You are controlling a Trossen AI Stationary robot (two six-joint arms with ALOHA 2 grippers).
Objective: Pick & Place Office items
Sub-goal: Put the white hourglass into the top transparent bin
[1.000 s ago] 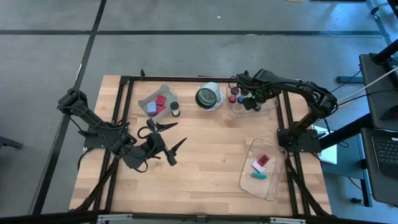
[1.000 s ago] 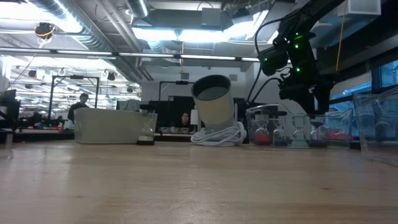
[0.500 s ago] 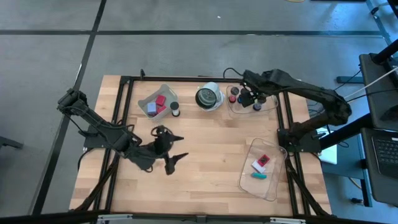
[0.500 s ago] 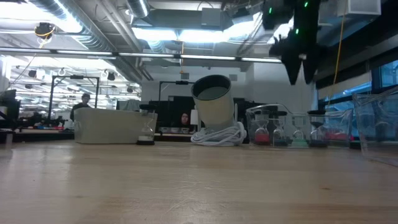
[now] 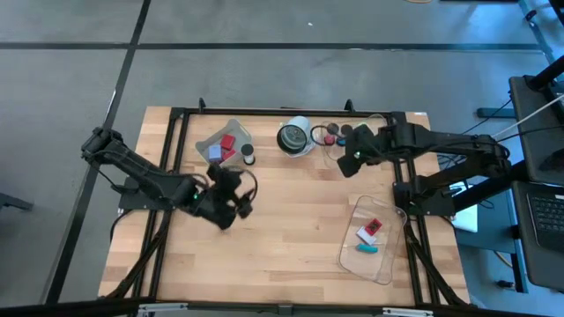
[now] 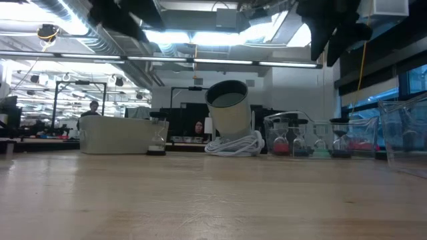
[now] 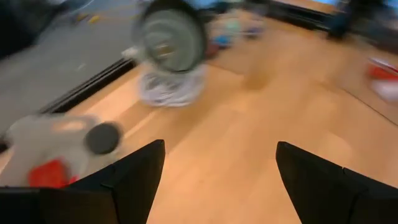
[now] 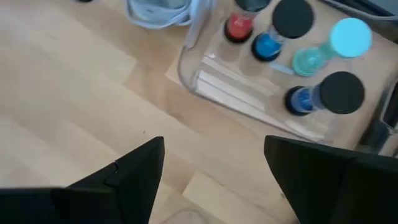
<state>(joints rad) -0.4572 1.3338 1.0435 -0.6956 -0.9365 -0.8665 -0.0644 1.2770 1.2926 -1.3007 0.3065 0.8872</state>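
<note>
The office items lie in trays. The far-left tray (image 5: 222, 143) holds red blocks (image 7: 46, 174), with a dark cap (image 7: 102, 137) beside it. The far-right tray (image 8: 211, 81) holds round caps, some red (image 8: 238, 26), blue (image 8: 267, 45) and teal (image 8: 348, 37). The near-right tray (image 5: 374, 238) holds a red, a white and a teal block. My left gripper (image 5: 240, 199) (image 7: 219, 149) hangs open and empty over the wood, near the far-left tray. My right gripper (image 5: 345, 161) (image 8: 213, 143) is open and empty above the bare wood just on the near side of the far-right tray.
A larger white-and-black round object (image 5: 295, 138) with a coiled white cord stands at the far middle between the two far trays. A black frame (image 5: 264, 112) runs along the table's edges. Bare wood (image 5: 291, 220) fills the middle and near left.
My right gripper has risen from over the far-right tray and drawn back toward the table's near edge, out past the tray's near wall. My left gripper has swung from pointing right toward the far edge, tipping downward and moving closer to the far-left tray.
</note>
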